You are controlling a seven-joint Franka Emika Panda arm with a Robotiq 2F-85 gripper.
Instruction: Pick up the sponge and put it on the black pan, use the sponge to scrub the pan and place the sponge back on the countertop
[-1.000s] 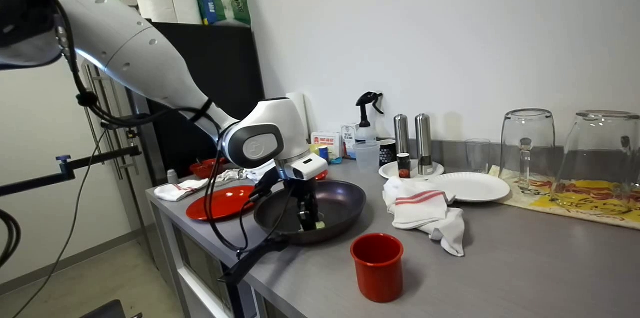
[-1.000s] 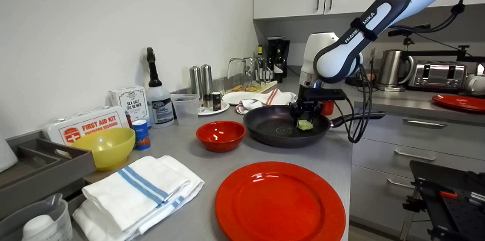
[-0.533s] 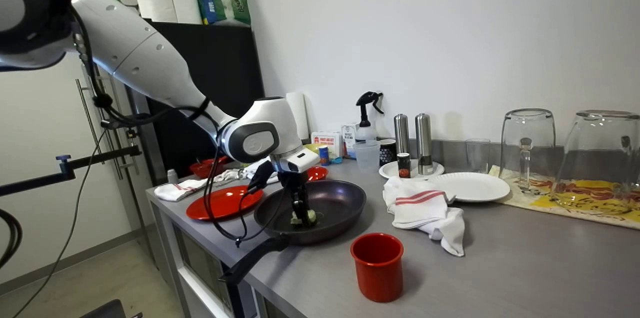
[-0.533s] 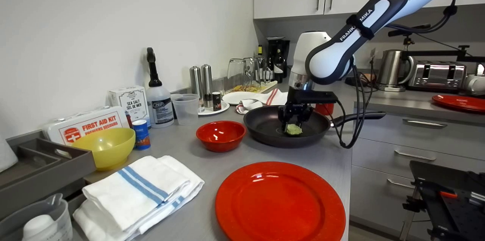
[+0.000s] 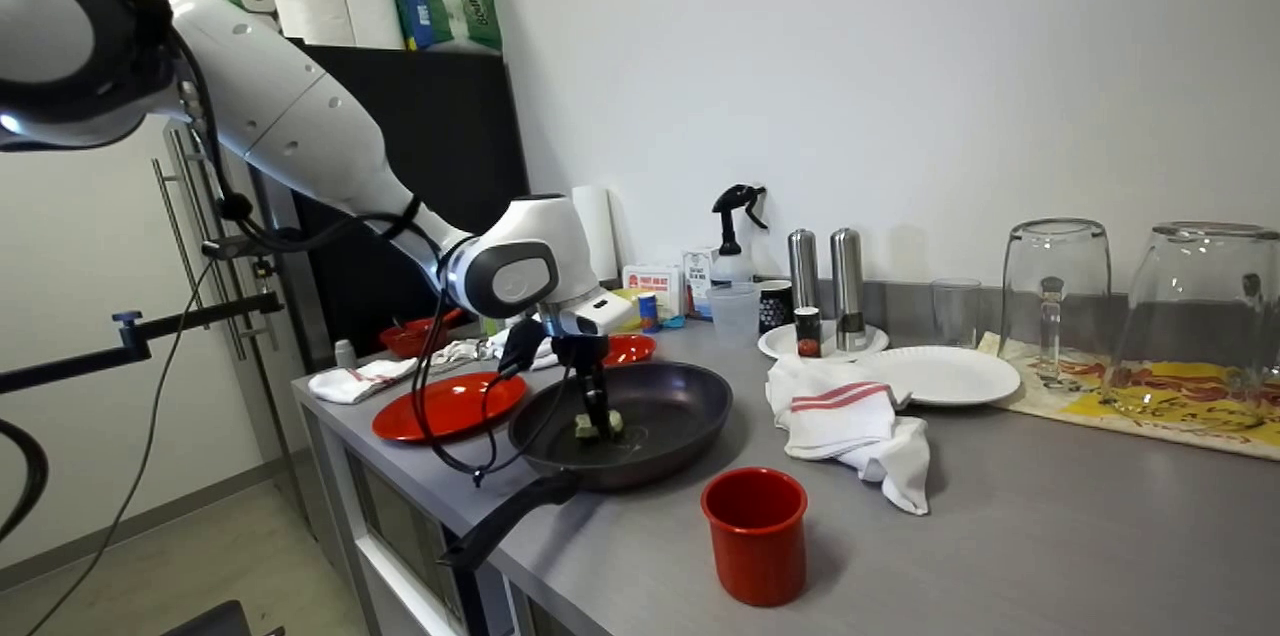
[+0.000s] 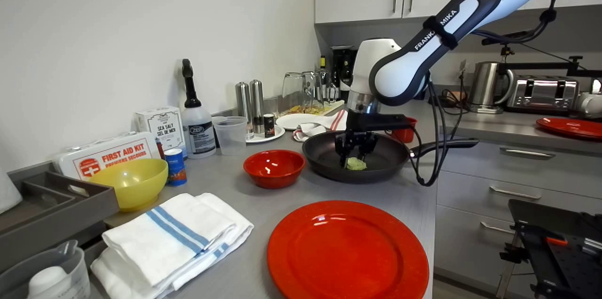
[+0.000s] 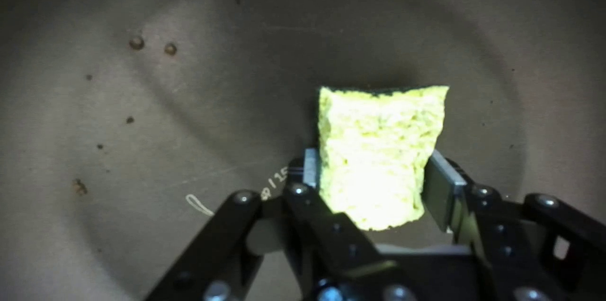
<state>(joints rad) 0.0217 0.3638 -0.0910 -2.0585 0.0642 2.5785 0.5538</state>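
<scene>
The yellow-green sponge (image 7: 378,140) is between the pads of my gripper (image 7: 374,173), which is shut on it from both sides. The left pad (image 7: 310,167) presses along one side, the right pad (image 7: 444,192) along the opposite side. Both exterior views place the sponge (image 6: 356,164) low inside the black pan (image 6: 324,162), near or on its floor; exact contact is hard to tell. The gripper (image 5: 600,428) points down over the pan (image 5: 680,411), and fingers cover part of the sponge (image 5: 583,428). Under everything runs the grey countertop (image 5: 950,556).
The pan handle (image 5: 510,516) sticks out over the counter edge. Close by stand a red cup (image 5: 755,536), a red bowl (image 6: 274,169) and a white cloth (image 5: 850,416) with red stripes. A large red plate (image 6: 348,252) lies near the edge. Cables (image 6: 442,148) hang from the arm.
My gripper has slid the held sponge across the inside of the pan, leftward in both exterior views. The pan and the surrounding things stay where they were.
</scene>
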